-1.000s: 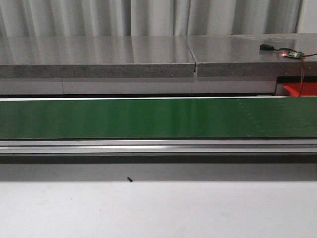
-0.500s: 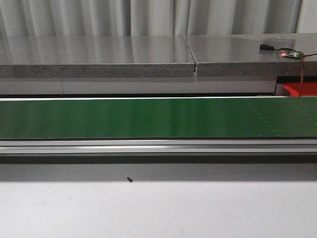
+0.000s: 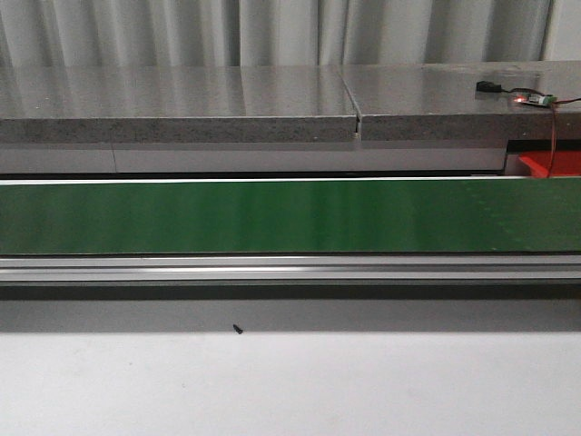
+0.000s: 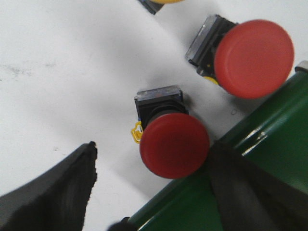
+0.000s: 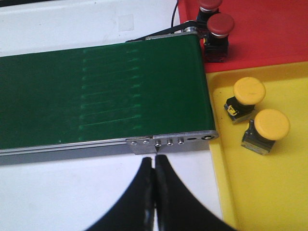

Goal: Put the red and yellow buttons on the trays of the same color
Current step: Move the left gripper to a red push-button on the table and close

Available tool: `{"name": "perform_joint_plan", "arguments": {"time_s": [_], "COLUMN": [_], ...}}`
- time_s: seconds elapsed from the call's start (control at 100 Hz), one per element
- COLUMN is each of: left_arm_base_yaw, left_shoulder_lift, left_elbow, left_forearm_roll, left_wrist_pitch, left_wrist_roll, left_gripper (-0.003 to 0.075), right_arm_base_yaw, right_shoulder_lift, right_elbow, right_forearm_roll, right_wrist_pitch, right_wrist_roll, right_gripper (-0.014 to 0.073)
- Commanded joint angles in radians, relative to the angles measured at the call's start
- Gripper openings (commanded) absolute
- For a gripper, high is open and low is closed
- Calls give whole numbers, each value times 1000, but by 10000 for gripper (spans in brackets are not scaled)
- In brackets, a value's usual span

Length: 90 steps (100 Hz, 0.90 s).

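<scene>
Red button (image 4: pixel 174 144): round cap, black base, lying on white counter (image 4: pixel 57 86)
Left hand (image 4: pixel 151 192): fingers apart around it
Right hand (image 5: pixel 154 192): fingers together, empty

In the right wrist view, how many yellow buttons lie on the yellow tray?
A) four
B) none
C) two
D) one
C: two yellow buttons rest on the yellow tray, both lying beside the end of the green belt.
</scene>
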Motion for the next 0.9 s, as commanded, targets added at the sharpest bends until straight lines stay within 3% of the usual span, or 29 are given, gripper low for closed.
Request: {"name": "perform_joint_plan", "arguments": {"time_s": [0.0,0.46,0.89], "left_arm_base_yaw": [-4,-4,-4], "left_shoulder_lift": [-38,-34,-15], "left_elbow": [-23,-23,-23], "left_forearm_roll": [-8,-36,-50], "left_wrist_pitch": [21,-36,-40], "left_wrist_roll": [-13,-13,-13], "left_gripper": [472,469,275], "right_arm_base_yaw": [1,1,1], "right_shoulder_lift": [-6,-6,-6], "right_elbow": [-35,-35,-35], "right_forearm_roll": [-8,-8,-8], "right_wrist_pitch": [-55,-55,-55], "right_wrist_roll": [-1,-1,-1], "right_gripper": [-67,-67,-67]}}
